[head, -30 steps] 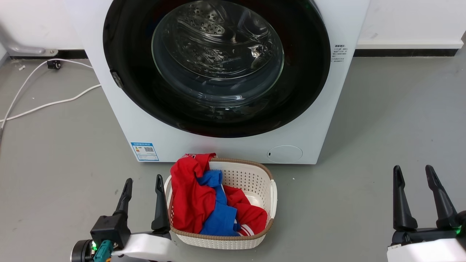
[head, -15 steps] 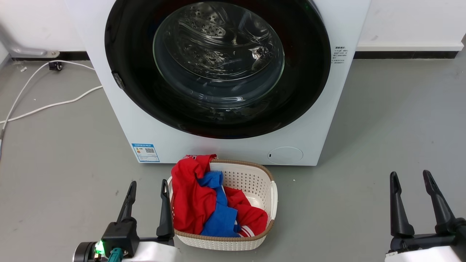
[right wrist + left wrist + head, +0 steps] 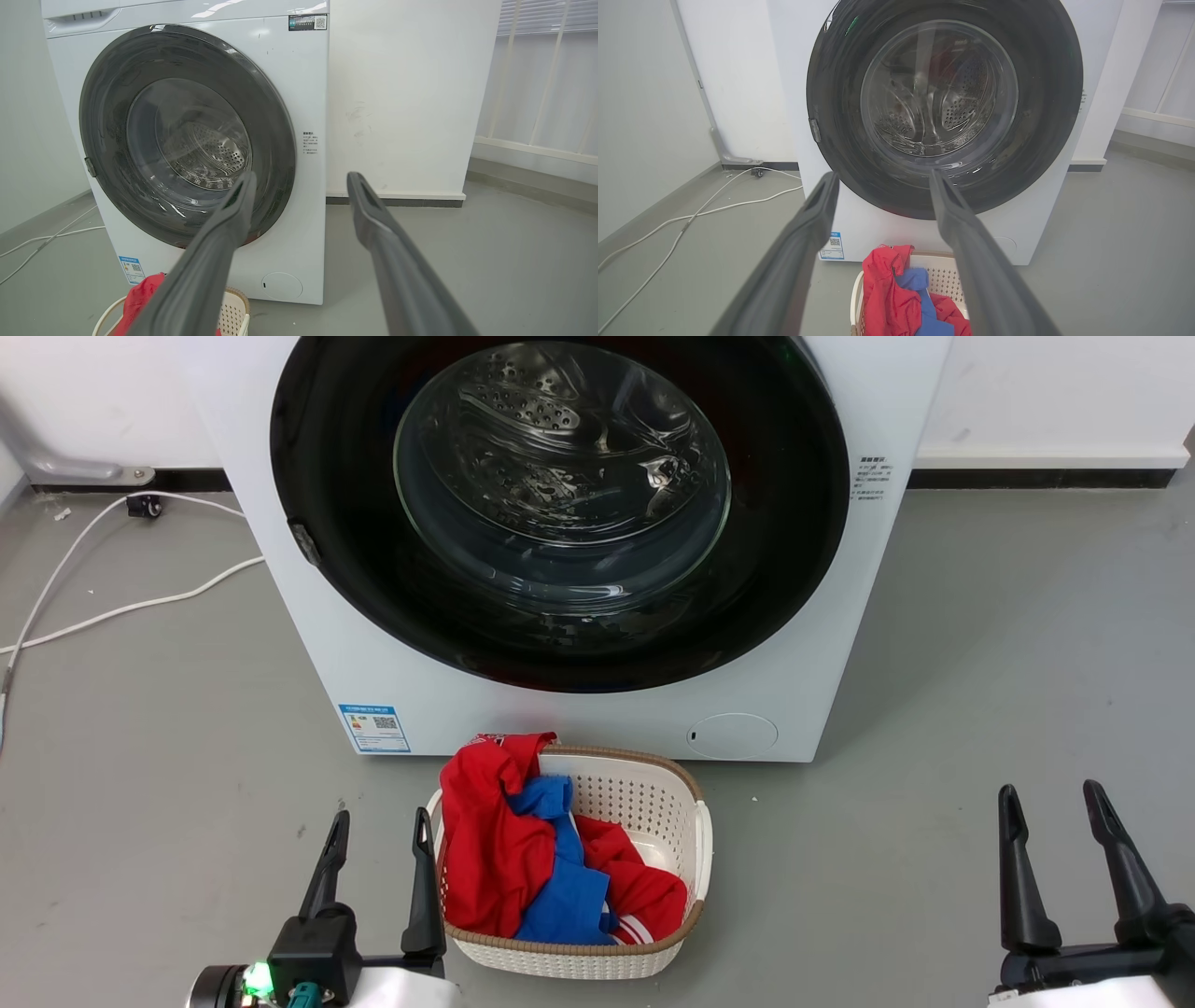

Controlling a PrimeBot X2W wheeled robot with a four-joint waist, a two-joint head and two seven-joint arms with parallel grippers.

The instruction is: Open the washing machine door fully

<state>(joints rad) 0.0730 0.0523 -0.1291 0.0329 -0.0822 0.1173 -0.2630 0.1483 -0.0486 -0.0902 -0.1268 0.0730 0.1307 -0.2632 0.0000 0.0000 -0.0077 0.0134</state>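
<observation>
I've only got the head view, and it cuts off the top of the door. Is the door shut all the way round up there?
Observer: It looks so. The right wrist view shows the washing machine door whole, with its upper rim flush against the washing machine and no gap showing.
Operator: What sits above the door?
Observer: A recessed drawer front, at the machine's top left corner in that view.
Operator: Anything at the top right corner?
Observer: A small dark sticker with a QR code.
</observation>
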